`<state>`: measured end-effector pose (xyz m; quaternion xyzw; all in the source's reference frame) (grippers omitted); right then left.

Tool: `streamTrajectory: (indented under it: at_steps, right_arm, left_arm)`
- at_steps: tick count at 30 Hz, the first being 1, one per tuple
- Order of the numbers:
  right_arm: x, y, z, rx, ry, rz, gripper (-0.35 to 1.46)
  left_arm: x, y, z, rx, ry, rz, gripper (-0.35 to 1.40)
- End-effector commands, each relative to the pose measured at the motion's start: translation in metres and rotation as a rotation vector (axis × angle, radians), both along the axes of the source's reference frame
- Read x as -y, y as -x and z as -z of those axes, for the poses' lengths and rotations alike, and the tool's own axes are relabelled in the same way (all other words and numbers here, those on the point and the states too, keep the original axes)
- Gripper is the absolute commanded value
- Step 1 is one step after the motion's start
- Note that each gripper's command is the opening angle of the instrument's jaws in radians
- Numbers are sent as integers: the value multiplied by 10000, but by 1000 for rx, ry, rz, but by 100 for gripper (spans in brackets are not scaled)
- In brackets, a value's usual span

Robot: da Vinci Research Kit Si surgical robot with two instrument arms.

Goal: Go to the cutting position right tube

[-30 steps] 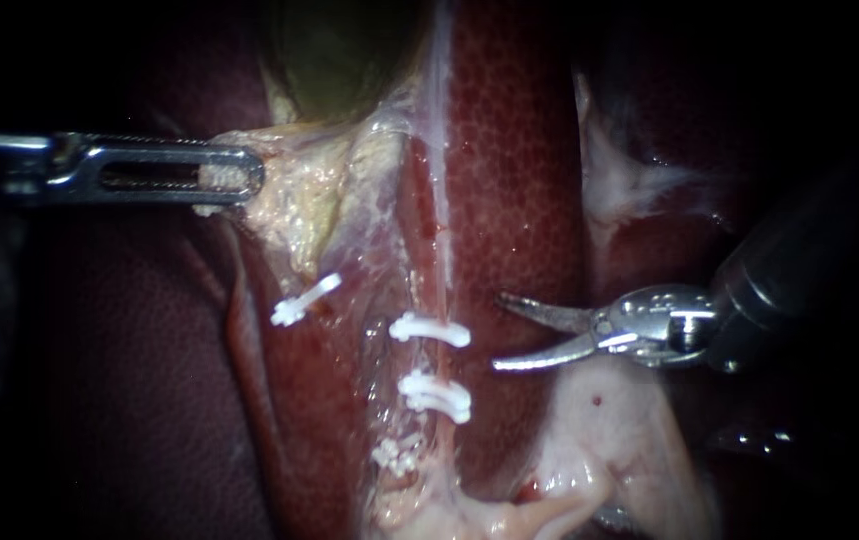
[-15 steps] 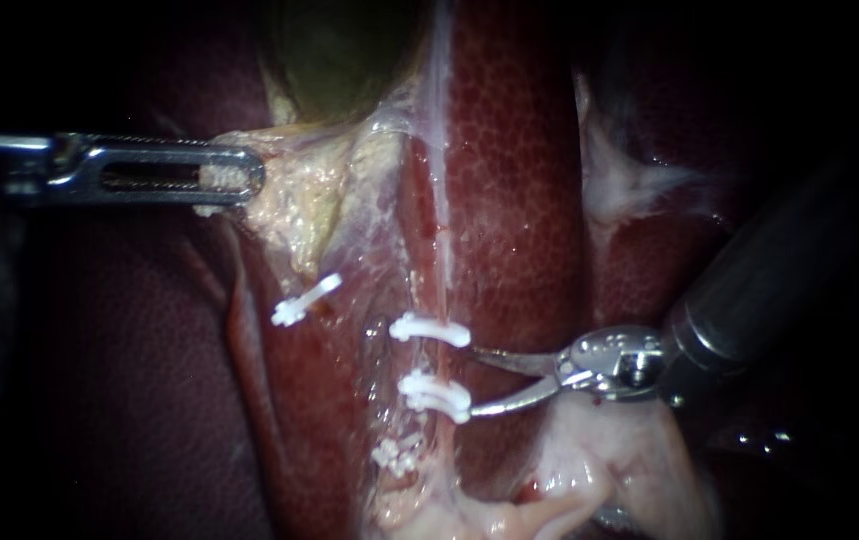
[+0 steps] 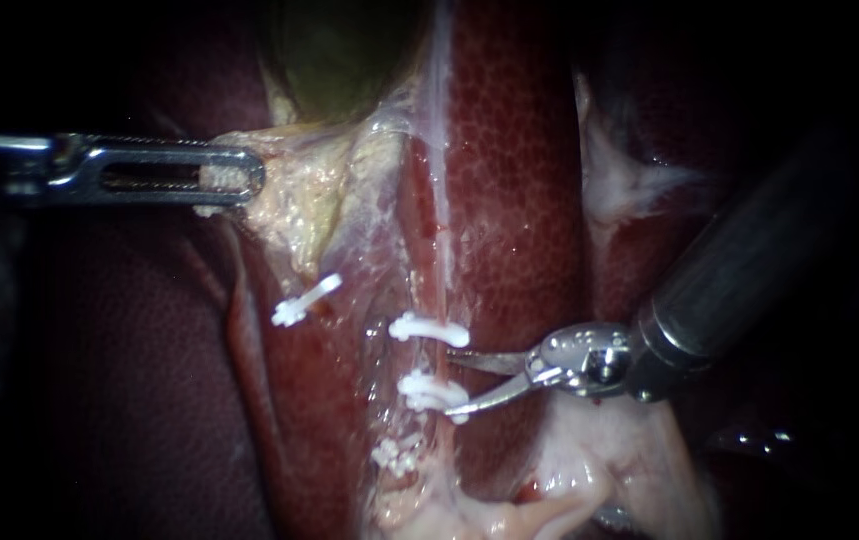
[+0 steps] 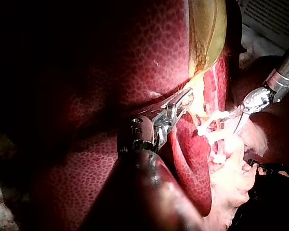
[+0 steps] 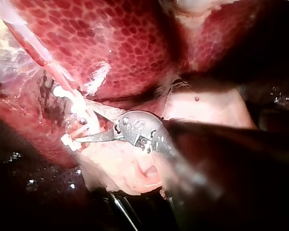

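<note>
Here right instrument [image 3: 452, 380] jaws spread, tips just beside right tube [image 3: 437, 361] between clips [image 3: 430, 329]; left instrument [image 3: 239, 182] pinching pale tissue [image 3: 294, 205].

Glossy liver [image 3: 514, 170], smooth plastic clips [image 3: 431, 330]

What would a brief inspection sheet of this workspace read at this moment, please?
Surface: mottled dark-red liver, greenish-yellow gallbladder above.
Job's things: thin pale right tube carrying white plastic clips; another white clip left of it.
Clutter: nothing seen.
Instruments: left metal instrument, pincer shut on pale yellowish tissue; right metal instrument, pincer open, tips at the right tube's clips.
Cables: nothing seen.
Surroundings: printed sheet and whitish material behind the liver.
</note>
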<state>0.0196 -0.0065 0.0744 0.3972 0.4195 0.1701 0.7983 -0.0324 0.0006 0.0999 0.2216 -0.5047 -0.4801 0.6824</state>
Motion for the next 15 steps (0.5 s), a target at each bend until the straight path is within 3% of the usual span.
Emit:
streamTrajectory:
  at_steps: [1, 8, 15]
  right_arm:
    - [0, -1, -1, 1, -1, 0, 128]
    - [1, -10, -8, -7, -4, 4, 128]
    - [0, -23, -9, -92, -47, 38, 125]
  left_arm:
    - [0, 0, 0, 0, 0, 0, -35]
    - [0, 0, 0, 0, 0, 0, -35]
    - [0, 0, 0, 0, 0, 0, -35]
